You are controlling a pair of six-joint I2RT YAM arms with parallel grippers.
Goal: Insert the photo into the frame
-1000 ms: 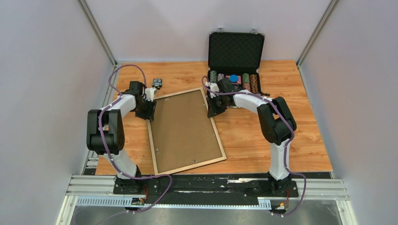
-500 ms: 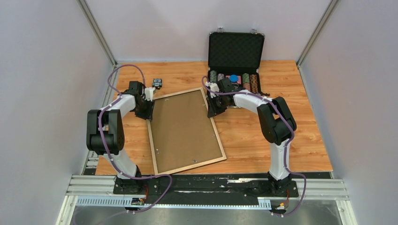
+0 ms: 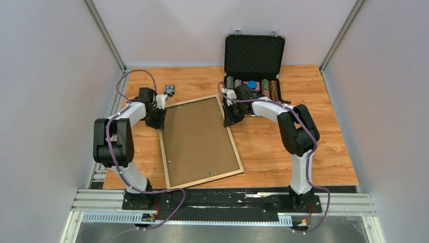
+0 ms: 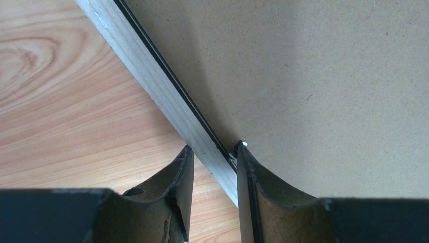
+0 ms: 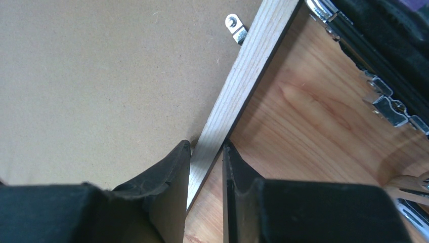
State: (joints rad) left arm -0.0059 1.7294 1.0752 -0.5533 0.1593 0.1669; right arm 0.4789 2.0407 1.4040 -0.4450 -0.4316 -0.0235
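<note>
The frame (image 3: 207,178) lies flat on the table with its light wood back up, and the brown hardboard backing (image 3: 200,139) fills its opening. The photo is hidden. My left gripper (image 3: 161,120) straddles the frame's left rail (image 4: 146,66) near the far corner, with one finger on the outer edge and one on the inner edge beside a small metal tab (image 4: 242,144). My right gripper (image 3: 228,119) is closed across the right rail (image 5: 253,55) near the far end. The left gripper (image 4: 212,149) and the right gripper (image 5: 206,144) each have the rail between their fingertips.
An open black chip case (image 3: 254,55) with rows of chips stands at the back right, just behind the right gripper; its latches show in the right wrist view (image 5: 389,106). A small dark object (image 3: 170,89) lies at the back left. Grey walls enclose the table.
</note>
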